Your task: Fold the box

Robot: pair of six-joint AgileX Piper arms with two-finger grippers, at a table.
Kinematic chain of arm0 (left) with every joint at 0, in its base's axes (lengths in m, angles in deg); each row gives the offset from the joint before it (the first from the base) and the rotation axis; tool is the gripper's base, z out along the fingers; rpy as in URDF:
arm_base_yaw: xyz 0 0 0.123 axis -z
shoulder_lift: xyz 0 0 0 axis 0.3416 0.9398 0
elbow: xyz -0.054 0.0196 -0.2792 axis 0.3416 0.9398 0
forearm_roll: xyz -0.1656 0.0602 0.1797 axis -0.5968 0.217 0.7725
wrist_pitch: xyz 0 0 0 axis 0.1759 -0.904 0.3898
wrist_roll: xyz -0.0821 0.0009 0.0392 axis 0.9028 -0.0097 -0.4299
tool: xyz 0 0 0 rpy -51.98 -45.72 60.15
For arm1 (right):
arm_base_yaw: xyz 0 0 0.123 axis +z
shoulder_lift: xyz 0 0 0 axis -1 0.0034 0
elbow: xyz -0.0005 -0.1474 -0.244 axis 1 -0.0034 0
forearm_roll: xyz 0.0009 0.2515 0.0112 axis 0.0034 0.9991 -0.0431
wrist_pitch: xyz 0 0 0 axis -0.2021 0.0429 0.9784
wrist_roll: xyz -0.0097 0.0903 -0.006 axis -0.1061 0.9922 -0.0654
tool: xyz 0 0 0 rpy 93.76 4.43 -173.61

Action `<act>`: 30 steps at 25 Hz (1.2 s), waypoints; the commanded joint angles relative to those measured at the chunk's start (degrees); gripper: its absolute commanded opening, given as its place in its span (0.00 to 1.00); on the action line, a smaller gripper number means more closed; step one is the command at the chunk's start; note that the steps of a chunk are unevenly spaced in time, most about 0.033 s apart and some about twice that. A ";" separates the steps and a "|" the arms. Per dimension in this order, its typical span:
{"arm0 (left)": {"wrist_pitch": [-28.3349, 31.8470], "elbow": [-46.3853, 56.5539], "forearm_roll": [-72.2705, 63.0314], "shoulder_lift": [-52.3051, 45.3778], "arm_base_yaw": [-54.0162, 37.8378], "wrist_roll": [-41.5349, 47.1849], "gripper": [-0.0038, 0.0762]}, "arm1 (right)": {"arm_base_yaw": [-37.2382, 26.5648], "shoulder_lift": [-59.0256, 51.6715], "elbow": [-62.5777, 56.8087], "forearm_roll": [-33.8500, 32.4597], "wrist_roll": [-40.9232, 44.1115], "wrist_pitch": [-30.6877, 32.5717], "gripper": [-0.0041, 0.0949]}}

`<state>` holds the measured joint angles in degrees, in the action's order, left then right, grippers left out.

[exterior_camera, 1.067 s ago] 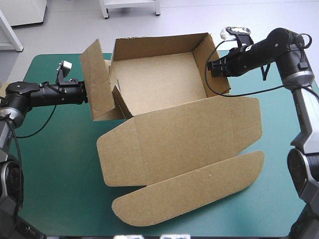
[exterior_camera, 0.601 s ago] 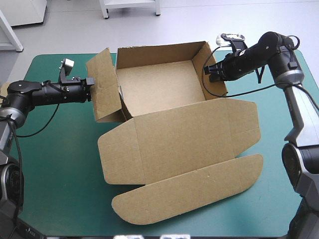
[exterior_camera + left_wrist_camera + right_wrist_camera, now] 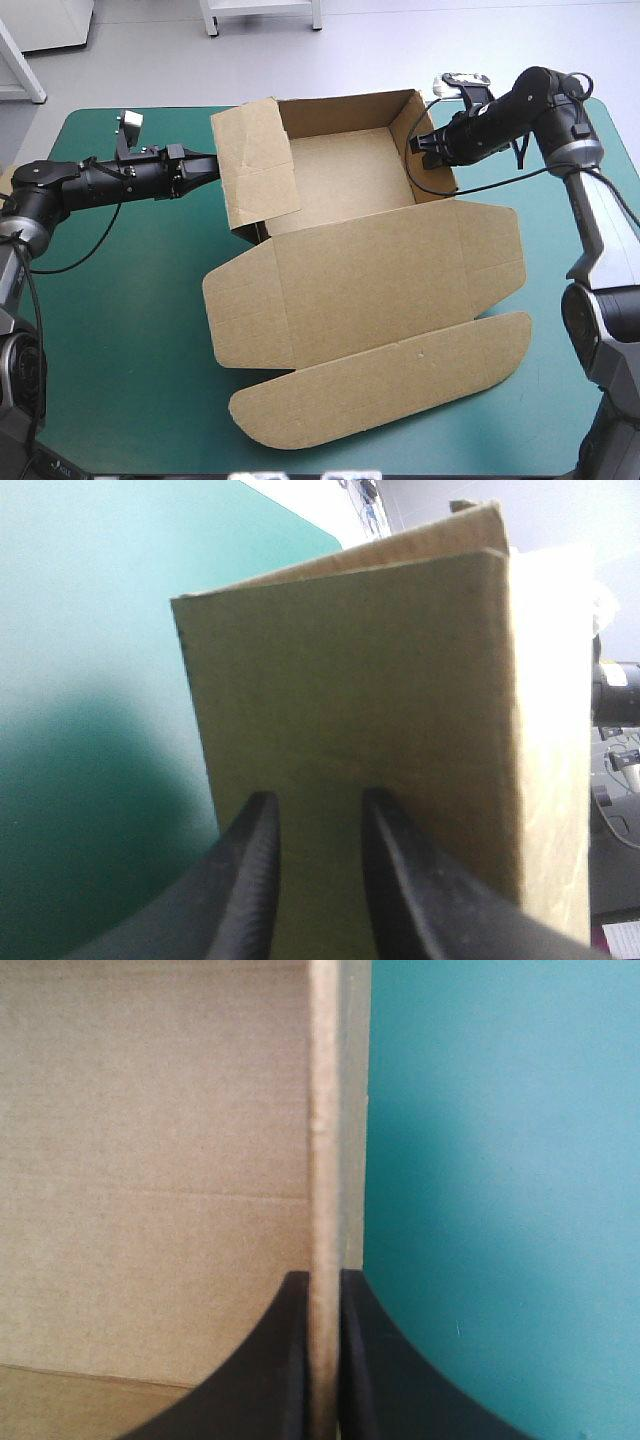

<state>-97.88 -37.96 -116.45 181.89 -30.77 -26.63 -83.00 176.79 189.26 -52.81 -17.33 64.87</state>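
Brown box (image 3: 340,250) toward the far middle of the teal-green tabletop (image 3: 120,300), an open tray with far and right walls up, the broad lid (image 3: 380,280) lying flat toward the near edge and its rounded tuck flap (image 3: 390,385) flat beyond that. Left hand (image 3: 200,166) reaching in from the tabletop's left side, black fingers a little apart, pinching nothing, tips set against the outer face of the left side flap (image 3: 255,165). In the left wrist view, only that brown face ahead of the two tips, bare board showing in the gap between them. Flap tipped inward over the tray's left part, leaning rather than upright, probably pushed this way so as to fold down inside and lock the left side. Right hand (image 3: 425,143) pressed together on the top edge of the right wall (image 3: 440,180), the sheet's thin edge running straight between the fingers in the right wrist view, tray interior to one side and bare cover to the other. Probably gripped so to stop the tray sliding or twisting away under the left-hand push, and to hold that wall upright. By judgement, left side in hand, lid not yet dealt with, well short of finished. Risks: flap springing back out if let go before tucked, or the whole tray skating toward the right.
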 commanded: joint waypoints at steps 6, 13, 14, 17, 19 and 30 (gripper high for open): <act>-5.64 -3.02 -5.04 -4.65 2.92 1.59 0.67 | -0.05 -2.59 1.94 2.63 0.57 -0.43 0.03; -4.88 -3.11 -5.08 -4.65 4.53 1.70 0.71 | -0.05 -2.34 1.94 2.63 0.67 -0.32 0.03; -4.32 -3.11 -4.96 -4.65 4.80 1.70 0.71 | -0.05 -2.23 1.94 2.63 0.89 -0.32 0.03; -2.71 -3.11 -4.82 -4.65 6.01 2.12 0.71 | -0.05 -2.10 1.94 2.37 1.19 -0.20 0.03; -1.41 -3.11 -4.82 -4.65 7.01 2.26 0.71 | -0.05 -2.10 1.94 1.92 1.74 -0.40 0.03; 8.07 -11.98 17.33 -4.65 13.42 14.39 0.71 | 2.91 -2.10 1.94 -3.94 4.75 -2.05 0.03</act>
<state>-92.10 -45.75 -101.71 180.05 -19.05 -16.87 -80.90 177.97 189.26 -59.06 -13.24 64.79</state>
